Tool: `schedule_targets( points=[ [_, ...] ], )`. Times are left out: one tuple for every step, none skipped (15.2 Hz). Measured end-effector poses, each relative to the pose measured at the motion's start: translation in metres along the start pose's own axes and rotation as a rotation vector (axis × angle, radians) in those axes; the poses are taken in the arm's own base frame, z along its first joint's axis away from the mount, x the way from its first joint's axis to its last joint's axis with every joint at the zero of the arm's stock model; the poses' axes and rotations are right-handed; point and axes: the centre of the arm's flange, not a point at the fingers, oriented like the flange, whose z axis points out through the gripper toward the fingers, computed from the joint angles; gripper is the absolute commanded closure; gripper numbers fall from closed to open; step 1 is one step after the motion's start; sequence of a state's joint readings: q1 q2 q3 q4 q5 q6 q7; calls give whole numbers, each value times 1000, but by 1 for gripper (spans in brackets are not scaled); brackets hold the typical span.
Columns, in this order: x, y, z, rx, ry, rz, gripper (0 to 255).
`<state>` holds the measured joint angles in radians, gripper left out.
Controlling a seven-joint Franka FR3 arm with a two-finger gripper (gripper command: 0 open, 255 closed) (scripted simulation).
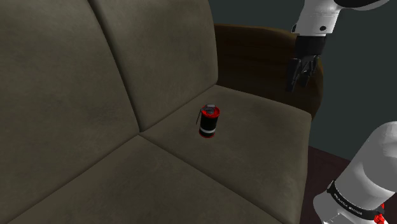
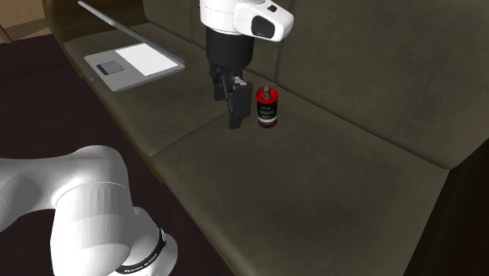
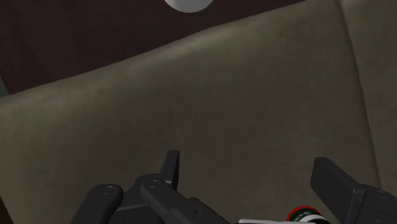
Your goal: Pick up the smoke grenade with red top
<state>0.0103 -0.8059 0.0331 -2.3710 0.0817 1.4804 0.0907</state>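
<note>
The smoke grenade [image 1: 208,121] stands upright on the olive-grey sofa seat [image 1: 254,146], close to the backrest. It has a red top, a black body and a white band. In the second exterior view the grenade [image 2: 267,107] is just right of my gripper [image 2: 229,110]. In the shoulder view my gripper [image 1: 298,81] hangs in the air above the seat, up and to the right of the grenade. It is open and holds nothing. Seen from the wrist, the gripper [image 3: 248,164] points at bare cushion, and the grenade's red rim [image 3: 301,212] peeks in by one finger's base.
An open laptop [image 2: 133,61] lies on the far seat cushion in the second exterior view. A dark brown armrest [image 1: 261,57] closes the sofa's end behind the gripper. The backrest [image 1: 95,76] rises beside the grenade. My arm's white base link [image 2: 70,212] is in the foreground.
</note>
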Motion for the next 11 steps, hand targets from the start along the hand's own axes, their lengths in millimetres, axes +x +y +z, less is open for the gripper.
schedule_targets(
  points=[
    [0,0,0,0,0,0,0],
    [5,-3,1,5,0,-11,0],
    [15,-7,3,13,-1,-27,0],
    [25,-10,8,22,-2,-46,0],
    [33,-14,14,32,-3,-66,0],
    [42,-18,15,42,-3,-87,0],
    [53,-25,19,53,-3,-109,0],
    [66,-29,22,63,-4,-131,0],
    [78,-33,28,74,-5,-153,0],
    [86,-41,33,84,-5,-174,0],
    [95,-47,35,95,-5,-196,0]
  ],
)
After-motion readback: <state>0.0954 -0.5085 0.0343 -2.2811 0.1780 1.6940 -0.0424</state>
